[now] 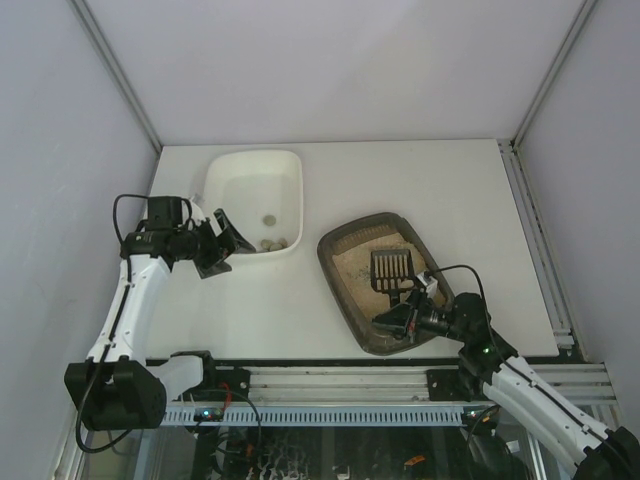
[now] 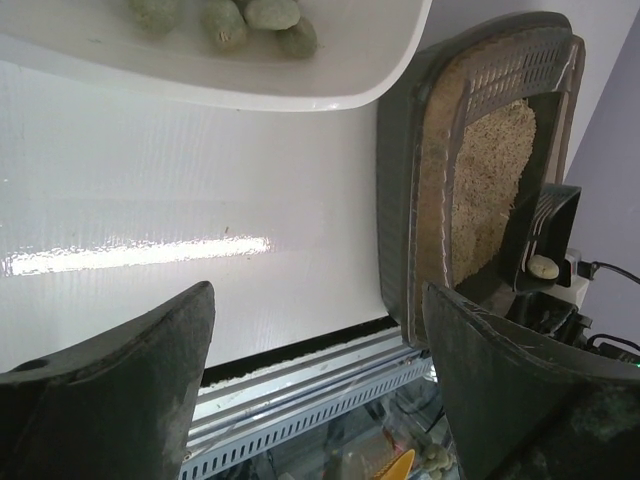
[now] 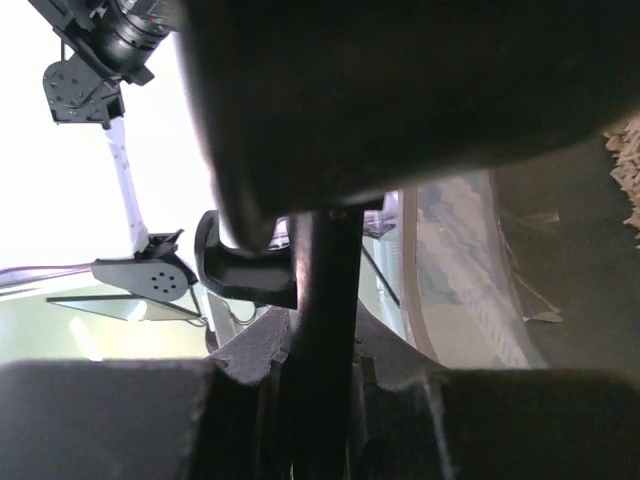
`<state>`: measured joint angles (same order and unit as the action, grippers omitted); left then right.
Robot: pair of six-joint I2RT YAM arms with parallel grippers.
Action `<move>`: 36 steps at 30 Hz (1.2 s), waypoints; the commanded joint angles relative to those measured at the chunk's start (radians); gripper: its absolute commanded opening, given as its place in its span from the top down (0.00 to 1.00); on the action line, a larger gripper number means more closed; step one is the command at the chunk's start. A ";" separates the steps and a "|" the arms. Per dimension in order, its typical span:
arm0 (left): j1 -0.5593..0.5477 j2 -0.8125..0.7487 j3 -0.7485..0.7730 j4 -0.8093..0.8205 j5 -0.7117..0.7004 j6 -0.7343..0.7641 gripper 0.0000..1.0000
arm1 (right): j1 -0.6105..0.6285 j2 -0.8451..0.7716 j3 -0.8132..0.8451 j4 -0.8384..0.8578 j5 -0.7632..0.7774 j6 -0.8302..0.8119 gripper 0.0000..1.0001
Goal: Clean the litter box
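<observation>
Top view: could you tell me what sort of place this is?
Likely a lab test cell: blank walls enclose a white table, with an aluminium rail and a litter box.

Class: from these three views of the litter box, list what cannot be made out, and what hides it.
- Top view: the litter box's near corner, hidden under the right claw.
- Top view: lumps in the white tray, too small to count.
- Left wrist view: most of the white tray, cut off by the top edge.
- Right wrist view: nearly all the litter, blocked by dark, blurred shapes close to the lens.
</observation>
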<state>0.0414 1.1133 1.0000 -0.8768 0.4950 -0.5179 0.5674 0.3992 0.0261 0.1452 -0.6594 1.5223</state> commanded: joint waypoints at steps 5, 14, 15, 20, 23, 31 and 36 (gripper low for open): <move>0.011 -0.036 -0.027 0.022 0.041 -0.014 0.06 | -0.063 0.005 -0.179 0.438 -0.065 0.287 1.00; 0.030 -0.043 -0.039 0.021 0.054 -0.021 0.00 | -0.131 -0.039 -0.106 0.277 -0.155 0.212 1.00; 0.033 -0.045 -0.038 0.021 0.057 -0.019 0.00 | -0.131 -0.045 -0.082 0.221 -0.159 0.174 1.00; 0.042 -0.058 -0.042 0.025 0.065 -0.018 0.00 | -0.130 -0.032 0.232 -0.392 -0.054 -0.302 1.00; 0.043 -0.065 -0.039 0.020 0.055 -0.014 0.00 | -0.120 0.027 0.425 -0.696 0.088 -0.594 1.00; 0.056 -0.064 -0.036 0.030 0.062 0.010 0.00 | -0.114 -0.004 0.540 -0.748 0.190 -0.809 1.00; 0.129 -0.036 0.005 0.051 0.050 0.034 0.00 | -0.114 0.118 0.591 -0.662 0.159 -0.851 1.00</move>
<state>0.1097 1.0687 0.9768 -0.8642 0.5312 -0.5175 0.4477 0.4240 0.5457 -0.5709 -0.5041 0.7792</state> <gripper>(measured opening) 0.996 0.149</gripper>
